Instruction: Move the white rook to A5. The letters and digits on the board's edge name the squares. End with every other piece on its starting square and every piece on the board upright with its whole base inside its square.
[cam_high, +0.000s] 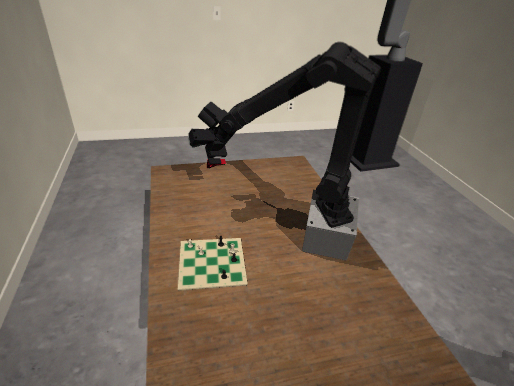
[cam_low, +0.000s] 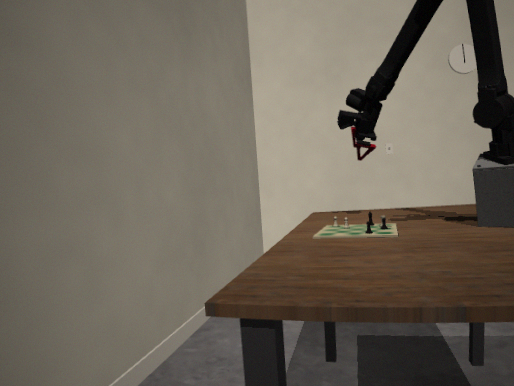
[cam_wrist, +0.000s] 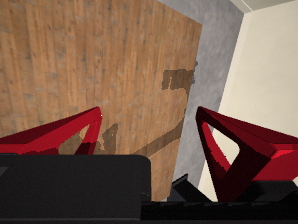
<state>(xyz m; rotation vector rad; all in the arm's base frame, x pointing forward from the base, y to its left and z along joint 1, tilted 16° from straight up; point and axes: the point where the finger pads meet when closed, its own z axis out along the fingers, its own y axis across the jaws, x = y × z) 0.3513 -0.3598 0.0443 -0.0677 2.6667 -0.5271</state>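
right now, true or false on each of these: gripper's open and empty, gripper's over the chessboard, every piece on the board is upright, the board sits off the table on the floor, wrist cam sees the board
1. The gripper is open and empty. True.
2. The gripper is above the chessboard. False: it hangs high over the table's far end, well away from the board.
3. Every piece is upright. True, as far as these small views show.
4. The board lies on the floor. False: it rests on the table.
5. The wrist view shows the board. False: only bare wood, floor, wall and the red fingers.

Your arm reaches out and down toward the far left, the gripper (cam_low: 364, 148) hanging high, red fingers spread wide and holding nothing.
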